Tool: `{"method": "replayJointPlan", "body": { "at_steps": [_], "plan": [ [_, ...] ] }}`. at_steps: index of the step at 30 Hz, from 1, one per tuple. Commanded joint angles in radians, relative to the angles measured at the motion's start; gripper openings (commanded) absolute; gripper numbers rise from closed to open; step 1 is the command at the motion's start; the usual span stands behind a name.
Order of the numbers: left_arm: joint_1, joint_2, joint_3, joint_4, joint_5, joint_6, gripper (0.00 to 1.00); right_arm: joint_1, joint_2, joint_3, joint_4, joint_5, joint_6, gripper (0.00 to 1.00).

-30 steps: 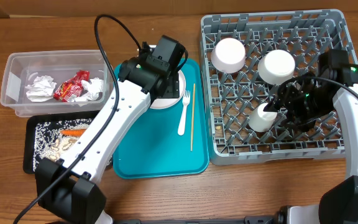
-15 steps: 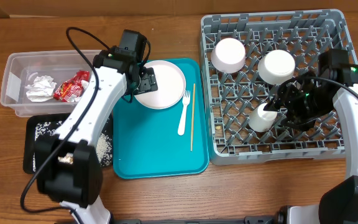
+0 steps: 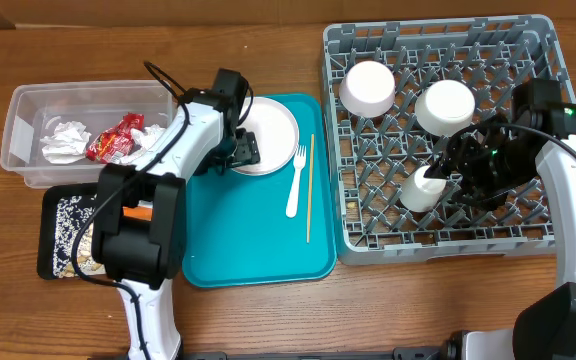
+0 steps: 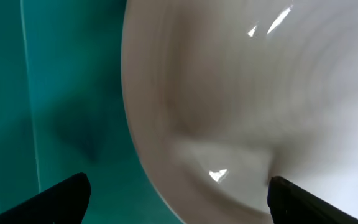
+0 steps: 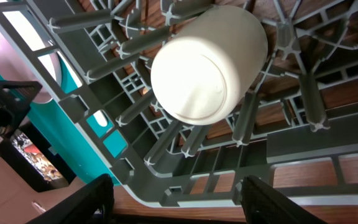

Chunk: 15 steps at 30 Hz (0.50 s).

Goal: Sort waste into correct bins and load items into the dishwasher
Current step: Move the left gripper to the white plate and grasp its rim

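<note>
Left wrist view is smeared: only the plate (image 4: 260, 93) rim and teal tray (image 4: 73, 74) can be made out. Left gripper (image 3: 244, 150) fingers (image 4: 55, 198) are spread wide and grasp nothing, with the plate edge between the tips. Right gripper (image 5: 179, 200) is likewise released, its fingers (image 5: 89, 199) cut off at the frame bottom. The small cup (image 5: 207, 62) lies tilted among the rack (image 5: 316, 149) pegs just beyond them, untouched. Fork (image 3: 296, 185) and chopstick (image 3: 310, 190) lie beside the plate, bare tray past them. Wooden table (image 3: 368, 310).

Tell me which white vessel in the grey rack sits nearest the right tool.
The small white cup, tipped among the pegs right beside the right tool. The two bowls sit farther back in the rack.
</note>
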Motion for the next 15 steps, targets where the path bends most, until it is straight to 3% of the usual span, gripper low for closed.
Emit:
{"method": "replayJointPlan", "body": {
  "at_steps": [1, 3, 4, 5, 6, 7, 15],
  "plan": [
    [0.025, 0.015, 0.007, 0.018, 0.012, -0.007, 0.94, 0.000, -0.002, 0.008, 0.004, 0.003, -0.002, 0.68],
    [0.033, 0.015, 0.007, 0.024, 0.022, -0.007, 0.81, 0.000, -0.002, 0.008, 0.004, 0.003, -0.002, 0.68],
    [0.035, 0.015, 0.006, 0.028, 0.024, -0.007, 0.68, 0.000, -0.002, 0.008, 0.005, 0.003, -0.002, 0.68],
    [0.036, 0.016, 0.005, 0.033, 0.024, -0.007, 0.49, 0.000, -0.002, 0.008, 0.005, 0.003, -0.002, 0.69],
    [0.036, 0.020, 0.003, 0.041, 0.024, -0.007, 0.37, 0.000, -0.002, 0.008, 0.005, 0.003, -0.002, 0.68],
    [0.036, 0.023, 0.002, 0.049, 0.029, -0.007, 0.32, 0.000, -0.002, 0.008, 0.004, 0.003, -0.002, 0.69],
    [0.033, 0.047, -0.016, 0.076, 0.052, -0.006, 0.30, 0.000, -0.002, 0.008, 0.004, 0.003, -0.002, 0.69]
  ]
}}
